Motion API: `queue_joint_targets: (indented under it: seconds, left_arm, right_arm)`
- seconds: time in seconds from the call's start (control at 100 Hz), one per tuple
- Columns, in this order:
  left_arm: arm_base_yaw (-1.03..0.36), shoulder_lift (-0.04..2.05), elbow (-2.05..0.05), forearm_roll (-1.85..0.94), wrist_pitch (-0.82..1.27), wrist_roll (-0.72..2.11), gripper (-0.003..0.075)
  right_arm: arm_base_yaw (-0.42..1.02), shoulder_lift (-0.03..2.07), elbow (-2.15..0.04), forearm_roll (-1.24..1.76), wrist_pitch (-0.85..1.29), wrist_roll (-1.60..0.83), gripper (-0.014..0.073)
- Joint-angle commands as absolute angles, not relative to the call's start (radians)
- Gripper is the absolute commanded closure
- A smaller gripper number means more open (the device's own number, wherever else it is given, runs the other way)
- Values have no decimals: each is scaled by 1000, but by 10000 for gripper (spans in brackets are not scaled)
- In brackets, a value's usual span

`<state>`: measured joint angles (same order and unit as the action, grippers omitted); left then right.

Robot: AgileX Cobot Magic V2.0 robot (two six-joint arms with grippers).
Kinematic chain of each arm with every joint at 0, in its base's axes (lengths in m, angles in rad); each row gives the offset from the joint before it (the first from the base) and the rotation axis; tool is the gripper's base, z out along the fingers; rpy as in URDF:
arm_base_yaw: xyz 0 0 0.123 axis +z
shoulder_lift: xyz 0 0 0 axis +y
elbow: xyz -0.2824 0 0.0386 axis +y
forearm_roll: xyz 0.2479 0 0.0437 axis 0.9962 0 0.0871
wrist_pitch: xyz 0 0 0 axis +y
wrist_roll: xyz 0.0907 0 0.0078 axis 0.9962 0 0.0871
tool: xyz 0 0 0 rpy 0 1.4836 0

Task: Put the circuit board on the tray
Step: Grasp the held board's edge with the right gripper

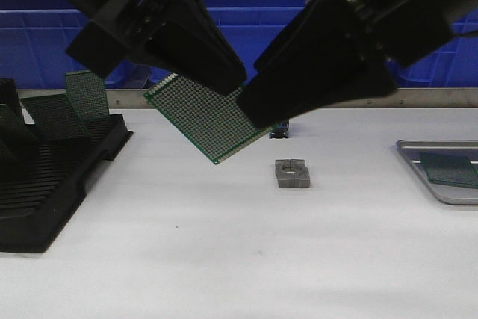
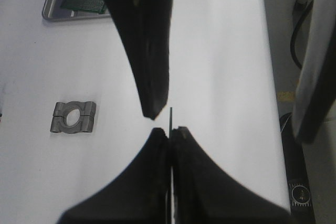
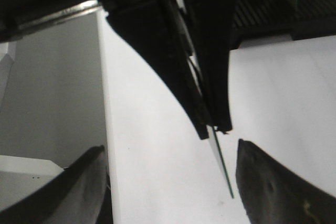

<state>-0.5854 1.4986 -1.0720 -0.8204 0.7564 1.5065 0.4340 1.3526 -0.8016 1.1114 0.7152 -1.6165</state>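
A green perforated circuit board hangs tilted above the middle of the table, and my left gripper is shut on its upper right edge. In the left wrist view the board shows edge-on between the closed fingertips of the left gripper. My right gripper stands open around the same board, whose thin edge lies between the fingers of the right gripper, nearer one of them, without contact. The silver tray sits at the far right and holds another green board.
A black slotted rack with several upright boards stands at the left. A grey metal clamp block lies on the white table under the grippers. Blue bins line the back.
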Motion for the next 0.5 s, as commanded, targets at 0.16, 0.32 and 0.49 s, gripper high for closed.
queue_joint_targets:
  seconds: [0.16,0.32,0.49]
  left_arm:
    - [-594,1457,-1103,-887,746,1504,741]
    - [-594,1457,-1103,-887,746,1504,741]
    - [-594,1457,-1103,-887,748,1504,740]
  right_arm:
    - [447,1416,-833,1159,631,-1632,57]
    - [447,1419,-833,1159,610,-1662,197]
    - [447,1419,-833,1161,616,-1662,514]
